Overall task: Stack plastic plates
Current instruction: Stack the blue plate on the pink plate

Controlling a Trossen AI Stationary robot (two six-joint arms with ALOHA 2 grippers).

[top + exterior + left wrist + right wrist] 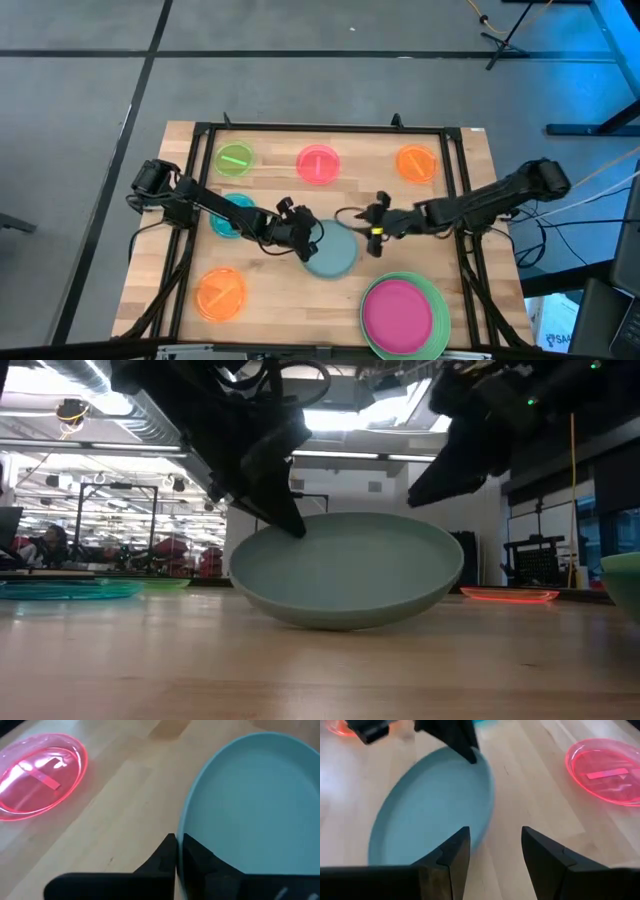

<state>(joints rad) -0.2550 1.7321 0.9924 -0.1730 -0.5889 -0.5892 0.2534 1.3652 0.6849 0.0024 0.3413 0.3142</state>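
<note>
Grey-teal plate [331,252] sits mid-table, its rim pinched between the closed fingers of the left gripper [305,236], with one edge tilted off the wood. Just beside its far rim, the right gripper [492,851] hovers with fingers parted, holding nothing.

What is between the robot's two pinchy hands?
In the high view, the grey-teal plate lies there. The left end effector grips its rim; the right end effector hovers open just beside it.
</note>
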